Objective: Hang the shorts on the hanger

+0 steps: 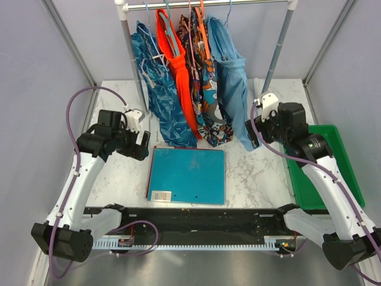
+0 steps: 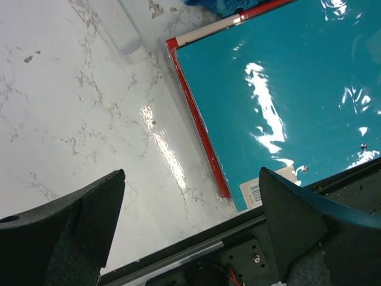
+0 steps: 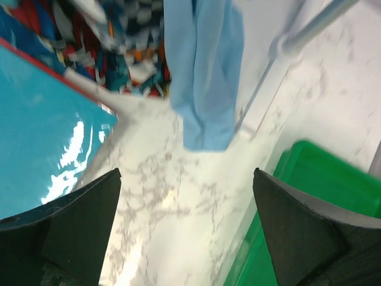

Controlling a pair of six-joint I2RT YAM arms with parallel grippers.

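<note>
Top external view: you have the shorts [image 1: 233, 83] hanging from the rail [image 1: 208, 3], rightmost in the garment row, hem just above the table [image 1: 256, 173]. Left gripper [image 2: 190, 179]: fingers spread wide, empty, over marble beside the teal folder [image 2: 286, 89]. Right gripper [image 3: 186, 179]: spread wide, empty, facing the shorts' hem, green bin [image 3: 297, 196] alongside.

Teal board [image 1: 187, 176] flat on marble tabletop [image 1: 250, 173], green bin [image 1: 338, 138] right (partly hidden); orange shorts [image 1: 178, 77], leafy-blue shorts [image 1: 161, 89] hang on rack [image 1: 208, 5].
</note>
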